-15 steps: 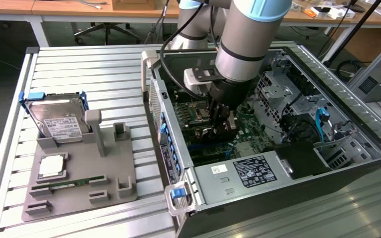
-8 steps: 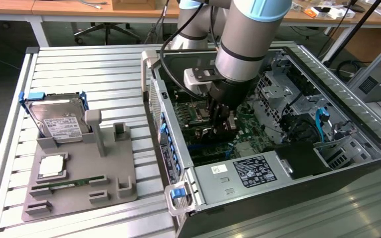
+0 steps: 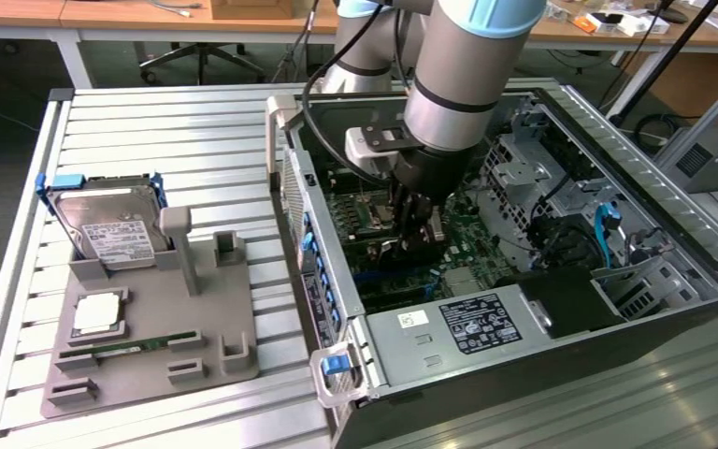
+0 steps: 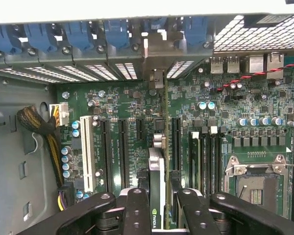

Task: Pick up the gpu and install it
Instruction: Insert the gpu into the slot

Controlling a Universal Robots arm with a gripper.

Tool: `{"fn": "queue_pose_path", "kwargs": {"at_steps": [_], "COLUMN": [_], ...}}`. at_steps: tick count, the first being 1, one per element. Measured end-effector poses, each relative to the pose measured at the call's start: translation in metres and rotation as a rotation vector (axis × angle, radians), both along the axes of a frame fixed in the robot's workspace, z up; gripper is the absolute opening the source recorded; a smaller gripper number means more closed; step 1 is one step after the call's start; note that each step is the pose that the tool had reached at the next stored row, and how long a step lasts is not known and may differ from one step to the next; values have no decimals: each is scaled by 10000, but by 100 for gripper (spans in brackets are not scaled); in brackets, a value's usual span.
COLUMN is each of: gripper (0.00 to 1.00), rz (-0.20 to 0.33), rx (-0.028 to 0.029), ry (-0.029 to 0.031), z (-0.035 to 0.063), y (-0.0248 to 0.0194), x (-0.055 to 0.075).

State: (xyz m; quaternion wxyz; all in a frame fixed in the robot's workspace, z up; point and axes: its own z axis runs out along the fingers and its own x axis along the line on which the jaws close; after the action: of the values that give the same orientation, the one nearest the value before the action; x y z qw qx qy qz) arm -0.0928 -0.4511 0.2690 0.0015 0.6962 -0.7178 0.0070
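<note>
The gpu shows edge-on as a thin dark card with a small green logo, upright above the motherboard inside the open case; it may be partly seated. The arm reaches down into the case, its gripper half closed, clamping the card's edge. Beside the case, a grey tray holds a hard drive and a memory stick.

Green motherboard; blue clips; black gpu.
</note>
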Motion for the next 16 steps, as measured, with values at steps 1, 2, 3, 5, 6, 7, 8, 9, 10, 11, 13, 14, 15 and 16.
{"fn": "queue_pose_path", "kwargs": {"at_steps": [1,2,3,5,6,7,8,9,10,11,13,14,15,16], "gripper": [27,27,27,27,27,27,27,27,27,27,27,27,27,27], "rz": [0,1,1,29,72,101,112,117,122,124,132,135,136,138], "rx": [0,-1,-1,-1,-1,-1,0,0,-1,0,-1,0,3,-1], "ry": [0,0,0,1,1,1,1,1,0,0,1,0,0,3], "z": [0,0,0,0,0,0,0,0,0,0,-2,-5,-12,-15], "y": [0,0,0,0,0,0,0,0,0,0,0,1,1,0], "x": [0,0,0,-1,-1,-1,-1,-1,-1,-1,-1,-1,-1,-1]}}
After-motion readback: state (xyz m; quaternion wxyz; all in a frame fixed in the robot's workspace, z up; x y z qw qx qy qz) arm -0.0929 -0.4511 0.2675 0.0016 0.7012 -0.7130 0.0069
